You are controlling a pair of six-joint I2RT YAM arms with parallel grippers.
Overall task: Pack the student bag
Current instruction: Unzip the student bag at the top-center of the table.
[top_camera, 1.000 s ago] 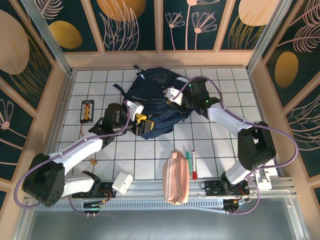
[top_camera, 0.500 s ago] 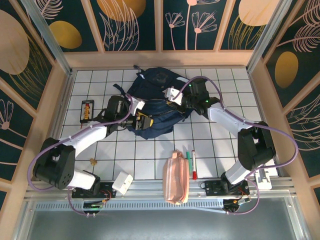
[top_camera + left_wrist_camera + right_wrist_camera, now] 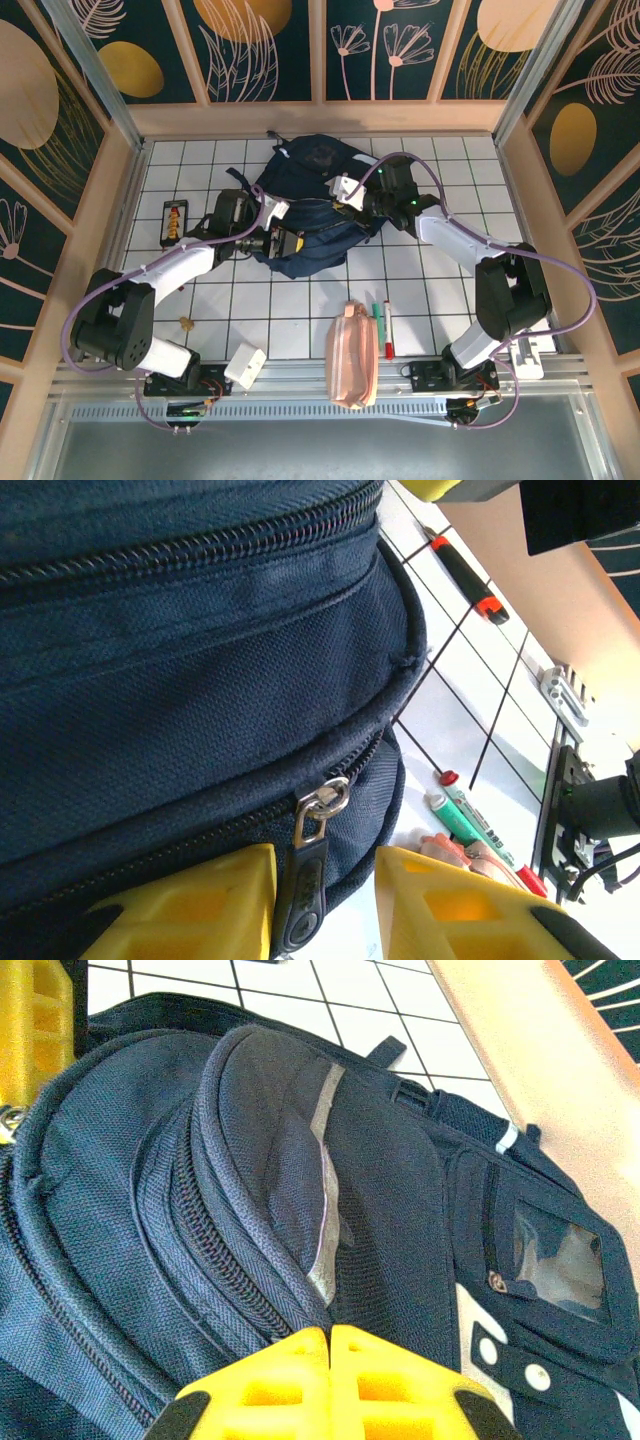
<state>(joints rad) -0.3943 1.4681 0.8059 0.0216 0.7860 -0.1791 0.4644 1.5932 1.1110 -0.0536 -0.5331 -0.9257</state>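
Student bag [image 3: 305, 170] is laid on the bench [image 3: 420, 290], between both tools. Its zipper pull [image 3: 303, 885] is bracketed by the partly open left tool [image 3: 325, 865]. The right tool [image 3: 330, 1335] is closed, pressed against a fabric fold [image 3: 300, 1190].

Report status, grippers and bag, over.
Left gripper open, straddling zipper pull. Right gripper shut at student bag's fold. Visible zippers closed. Nothing blocking.

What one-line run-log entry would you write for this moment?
left gripper: open, astride zipper pull | right gripper: shut, tips at backpack fold | pink pouch: on table
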